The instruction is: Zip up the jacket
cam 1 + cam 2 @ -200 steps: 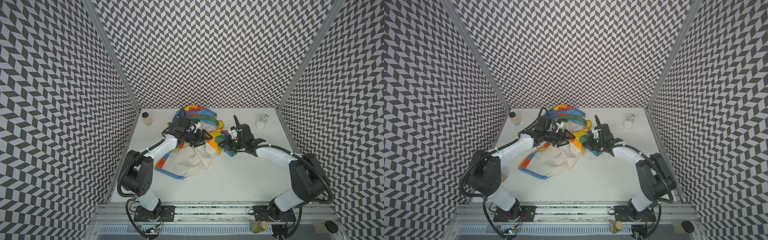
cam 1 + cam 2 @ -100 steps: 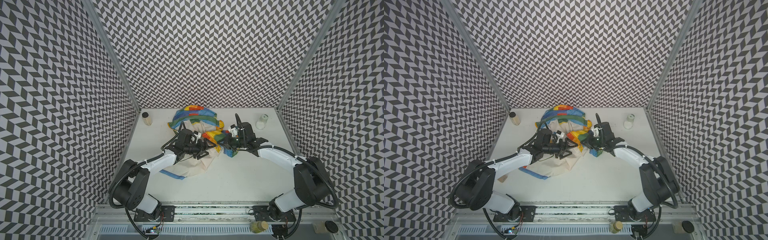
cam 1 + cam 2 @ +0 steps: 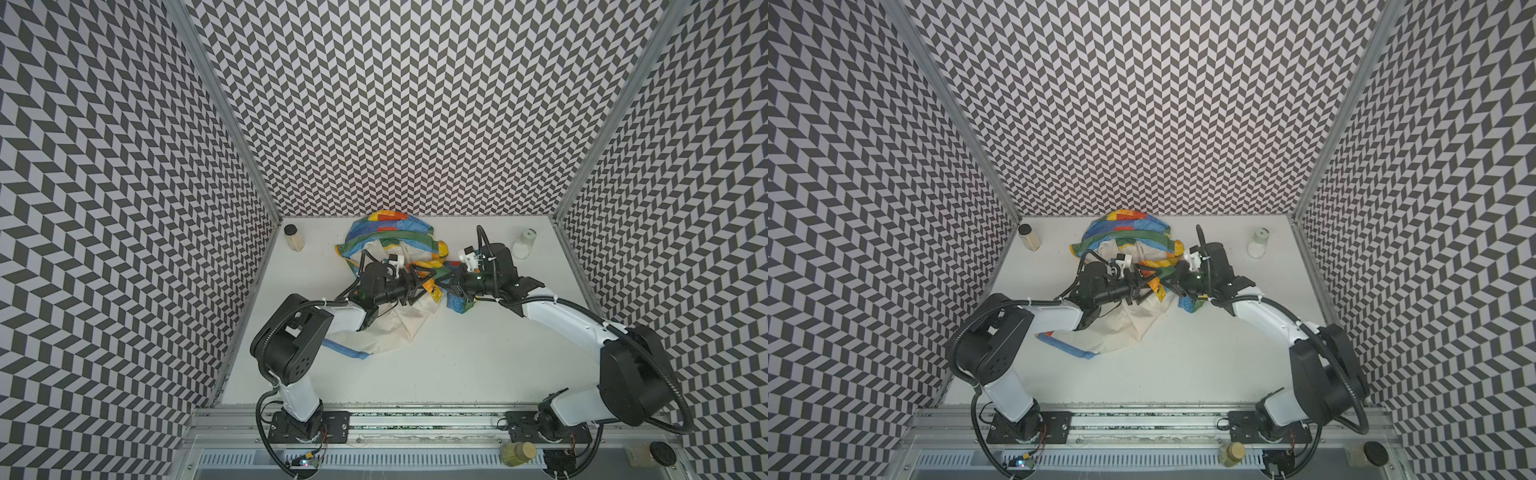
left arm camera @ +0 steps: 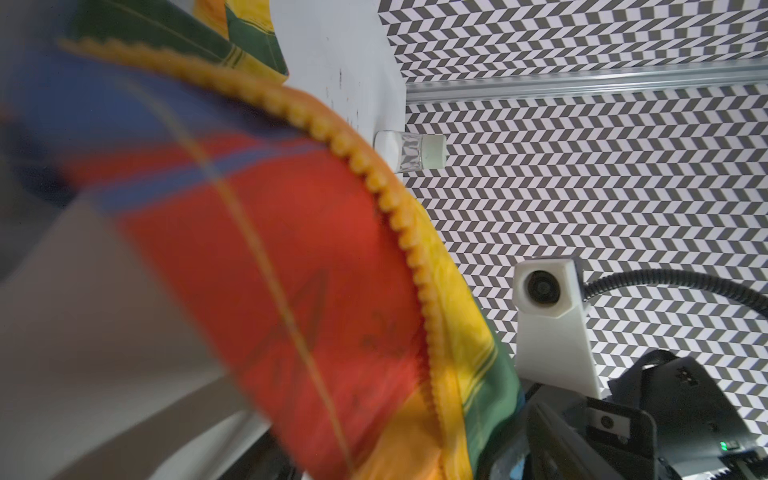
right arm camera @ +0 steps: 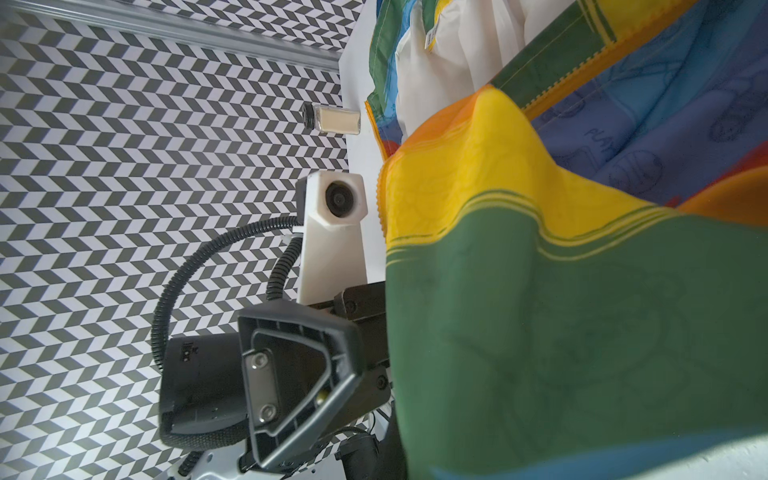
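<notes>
**Left wrist view: zipper teeth (image 4: 411, 253) bare, edges unjoined**

The jacket (image 3: 390, 232) lies bunched at the back middle of the table (image 3: 457, 374), lining showing, unzipped. The right gripper (image 3: 446, 286) is clamped shut on its green-and-yellow edge. The left gripper (image 3: 417, 282) gapes wide beside the orange teeth, seemingly holding nothing. Hold the right pinch taut, and close the left on the facing edge.

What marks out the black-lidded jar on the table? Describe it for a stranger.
On the table, go to the far left corner, by the wall. The jar stands upright, clear of the jacket. Unlike the white bottle in the far right corner, it has a black lid and tan contents.
</notes>
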Controlling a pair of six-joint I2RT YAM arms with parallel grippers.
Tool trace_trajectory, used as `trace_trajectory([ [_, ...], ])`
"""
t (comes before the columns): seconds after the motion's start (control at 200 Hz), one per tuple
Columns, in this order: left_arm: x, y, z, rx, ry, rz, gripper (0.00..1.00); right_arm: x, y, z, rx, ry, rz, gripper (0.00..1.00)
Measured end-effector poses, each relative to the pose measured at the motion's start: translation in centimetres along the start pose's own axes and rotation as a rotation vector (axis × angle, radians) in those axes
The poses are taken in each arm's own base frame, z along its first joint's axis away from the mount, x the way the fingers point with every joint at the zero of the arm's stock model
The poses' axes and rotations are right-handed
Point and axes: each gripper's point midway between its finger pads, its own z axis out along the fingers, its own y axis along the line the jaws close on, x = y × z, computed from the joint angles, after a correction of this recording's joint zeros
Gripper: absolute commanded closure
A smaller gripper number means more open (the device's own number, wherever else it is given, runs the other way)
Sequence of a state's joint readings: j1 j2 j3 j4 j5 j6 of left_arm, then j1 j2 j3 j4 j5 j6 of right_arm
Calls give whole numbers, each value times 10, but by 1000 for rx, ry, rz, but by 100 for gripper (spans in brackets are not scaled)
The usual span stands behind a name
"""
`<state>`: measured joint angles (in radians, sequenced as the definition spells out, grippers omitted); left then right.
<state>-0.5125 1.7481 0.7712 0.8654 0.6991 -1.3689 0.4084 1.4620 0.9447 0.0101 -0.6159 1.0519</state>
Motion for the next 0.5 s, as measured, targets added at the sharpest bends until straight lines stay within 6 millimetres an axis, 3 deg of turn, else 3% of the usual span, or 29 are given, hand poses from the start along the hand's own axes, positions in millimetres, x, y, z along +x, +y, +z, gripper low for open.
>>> trace_trajectory([
  [0.325, -2, -5, 0, -6, -3, 24, 85, 5, -4, -6, 19, 2, -17, 97],
  [0.381, -1, -5, 0, -21, 4, 37, 93, 6, -5, -7, 24, 3, -25, 87],
  [0.451, -2, -11, 1, -29, 19, 58, 100, 6, -8, -10, 36, 4, -35, 65],
  [0.501, -3, -17, 3, -32, 28, 80, 100, 6, -10, -13, 44, 2, -40, 52],
])
